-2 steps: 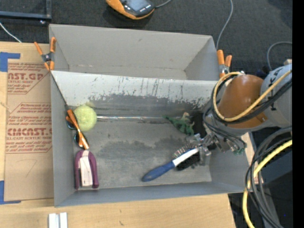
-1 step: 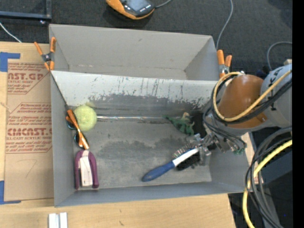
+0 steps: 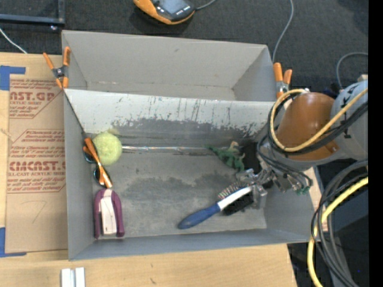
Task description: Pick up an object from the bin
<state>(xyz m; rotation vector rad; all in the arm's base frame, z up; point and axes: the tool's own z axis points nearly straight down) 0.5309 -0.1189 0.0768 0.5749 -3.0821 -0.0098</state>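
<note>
Blue brush, hand at bristles

This looks like a robot lab; a big robot arm with thick cables leans over a grey metal bin of little things; an orange and black box with a screen, on a wire, lies on the dark floor.

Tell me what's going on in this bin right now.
A robot arm reaches into the grey metal bin from the right. Its gripper sits low at the bristle end of a blue-handled brush lying near the front right. A green toy lies just behind it. A yellow-green ball, an orange stick and a purple-and-white object lie along the left side.
</note>
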